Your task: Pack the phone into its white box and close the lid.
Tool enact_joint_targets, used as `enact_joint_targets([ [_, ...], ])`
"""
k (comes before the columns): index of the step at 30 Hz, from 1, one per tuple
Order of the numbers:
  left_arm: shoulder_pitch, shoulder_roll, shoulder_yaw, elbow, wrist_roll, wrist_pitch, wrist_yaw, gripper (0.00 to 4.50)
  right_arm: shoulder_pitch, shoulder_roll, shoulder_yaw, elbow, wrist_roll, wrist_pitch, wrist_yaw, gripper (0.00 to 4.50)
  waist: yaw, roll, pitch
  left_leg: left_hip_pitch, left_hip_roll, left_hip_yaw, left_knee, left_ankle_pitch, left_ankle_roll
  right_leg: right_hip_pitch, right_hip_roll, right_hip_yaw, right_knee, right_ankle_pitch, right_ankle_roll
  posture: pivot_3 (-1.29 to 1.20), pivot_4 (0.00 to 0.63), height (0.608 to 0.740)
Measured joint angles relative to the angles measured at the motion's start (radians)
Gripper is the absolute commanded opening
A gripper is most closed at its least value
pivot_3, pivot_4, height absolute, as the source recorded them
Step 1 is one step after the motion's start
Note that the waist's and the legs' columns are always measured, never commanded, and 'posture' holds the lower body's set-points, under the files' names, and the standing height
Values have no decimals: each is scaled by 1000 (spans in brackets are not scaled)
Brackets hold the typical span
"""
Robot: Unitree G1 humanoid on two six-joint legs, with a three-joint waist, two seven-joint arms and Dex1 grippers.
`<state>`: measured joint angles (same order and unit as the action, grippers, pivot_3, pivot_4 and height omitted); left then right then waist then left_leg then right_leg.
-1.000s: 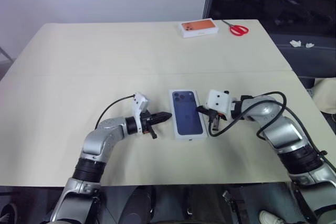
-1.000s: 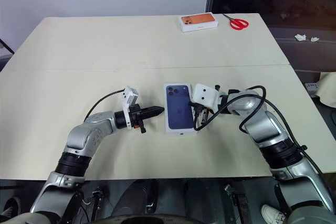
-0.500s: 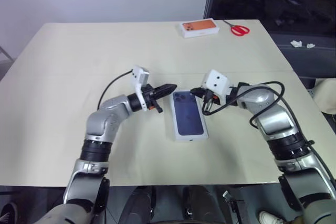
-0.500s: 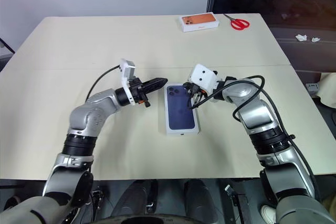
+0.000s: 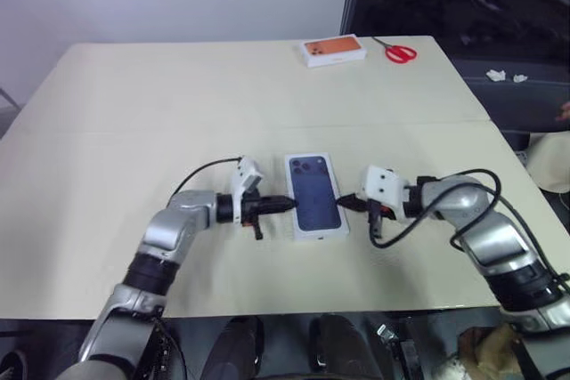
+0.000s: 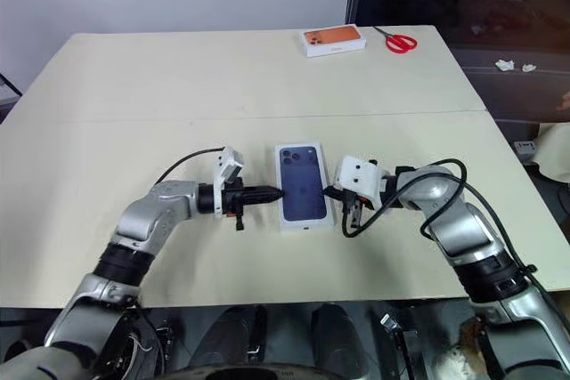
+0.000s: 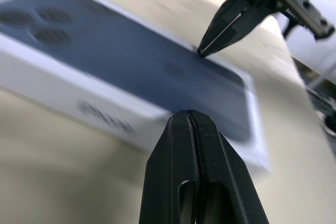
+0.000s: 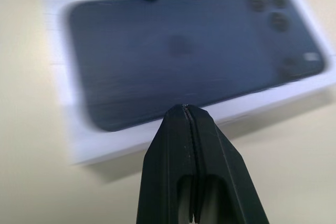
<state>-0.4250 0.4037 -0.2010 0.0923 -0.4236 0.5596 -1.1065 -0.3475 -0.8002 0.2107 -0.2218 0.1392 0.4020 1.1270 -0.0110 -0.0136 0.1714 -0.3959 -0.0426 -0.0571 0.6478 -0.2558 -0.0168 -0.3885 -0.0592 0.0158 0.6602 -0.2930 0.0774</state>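
Near the table's (image 6: 267,68) front edge, your clenched left gripper (image 6: 278,192) and right gripper (image 6: 328,191) flank the lid (image 6: 304,186), bare tabletop around.

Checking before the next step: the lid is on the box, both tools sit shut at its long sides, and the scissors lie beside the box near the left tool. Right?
Not quite. The scissors lie at the table's far edge, next to the orange-topped box, as the right eye view shows. The rest holds: the lid is on, with the left tool and right tool shut at its long sides.
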Motion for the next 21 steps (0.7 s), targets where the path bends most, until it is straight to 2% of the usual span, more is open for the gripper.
enact_joint_targets([
  [4,49,25,0,-57,-25,32,-20,0,29,-39,-1,-48,68,49,72,33,1,-1,0,-1,0,0,0,-1,1,0,-1,0,-2,0,0,0,150,740],
  [5,50,26,6,-57,-29,47,-10,258,21,-28,-2,-42,81,68,68,9,0,0,0,-1,0,0,0,-1,1,0,-1,0,-2,0,0,0,150,740],
  [6,49,25,27,-55,-40,63,7,537,0,7,-12,-20,106,101,53,260,-4,-1,1,-1,0,0,0,-1,1,-1,-1,0,-1,0,0,0,150,740],
  [8,36,28,69,-55,-49,67,35,1280,-47,64,-47,20,152,144,19,816,-5,-1,1,-3,1,0,0,0,1,-4,0,0,1,0,0,0,150,740],
  [14,11,134,227,-45,-76,39,56,4351,-150,103,-156,84,232,153,-18,3842,0,-1,1,-12,0,0,2,0,0,-13,-1,-1,1,0,0,0,150,740],
  [15,11,165,266,-35,-90,40,48,4500,-152,106,-170,101,243,153,-19,4311,0,-1,1,-13,0,0,2,0,0,-13,-1,0,1,0,0,0,150,740],
  [16,11,193,306,-32,-107,41,41,4500,-152,106,-181,119,253,153,-17,4417,0,-1,1,-13,0,0,2,0,0,-13,-1,0,1,0,0,0,150,740],
  [21,85,316,396,-58,-143,50,8,4500,-147,57,-189,167,255,81,38,4417,-1,0,2,-13,-1,0,1,0,0,-14,-2,0,1,0,0,0,150,740],
])
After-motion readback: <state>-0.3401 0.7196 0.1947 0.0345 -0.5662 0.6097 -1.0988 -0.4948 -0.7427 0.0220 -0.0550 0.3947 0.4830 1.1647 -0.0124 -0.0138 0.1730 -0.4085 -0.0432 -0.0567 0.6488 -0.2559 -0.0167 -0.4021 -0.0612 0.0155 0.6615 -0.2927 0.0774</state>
